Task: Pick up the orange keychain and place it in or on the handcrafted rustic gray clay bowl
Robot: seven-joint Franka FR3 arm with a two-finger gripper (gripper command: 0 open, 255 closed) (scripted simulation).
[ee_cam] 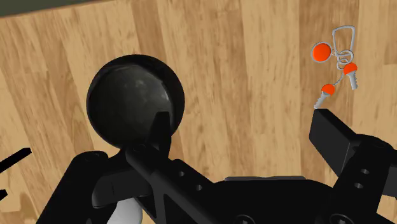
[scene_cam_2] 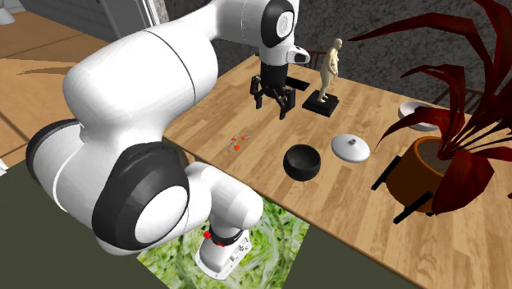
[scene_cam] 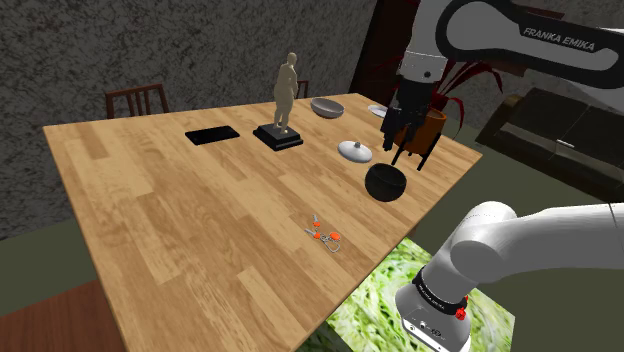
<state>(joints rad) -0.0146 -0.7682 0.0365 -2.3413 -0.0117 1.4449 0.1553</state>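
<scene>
Table (scene_cam: 180,230): wood, broad bare stretch across the shoulder view's left and centre. Clutter sits toward the far right corner: black slab (scene_cam: 212,134), figurine on a dark base (scene_cam: 285,100), grey bowl (scene_cam: 326,107) by the far edge, white lid (scene_cam: 355,150), black bowl (scene_cam: 385,183), potted red plant (scene_cam: 440,118) at the right edge.

Orange keychain (scene_cam: 324,236) lies flat on the wood near the table's lower-right edge, on the stand's side. Bare board all round it. Black bowl is nearest, up and to the right, well apart from it. Grey bowl is farther off, past the lid.

Gripper (ee_cam: 242,127): fingers (ee_cam: 331,127) spread wide, nothing between them, touching nothing. It hangs above the table. In the wrist view the black bowl (ee_cam: 135,102) lies beyond one finger and the keychain (ee_cam: 336,63) just beyond the other's tip.

Arm: reaches out from the stand over the near edge, hand pointing down, gripper (scene_cam_2: 273,105) aloft in the second exterior view's upper centre, keychain (scene_cam_2: 238,143) lower left of it.
</scene>
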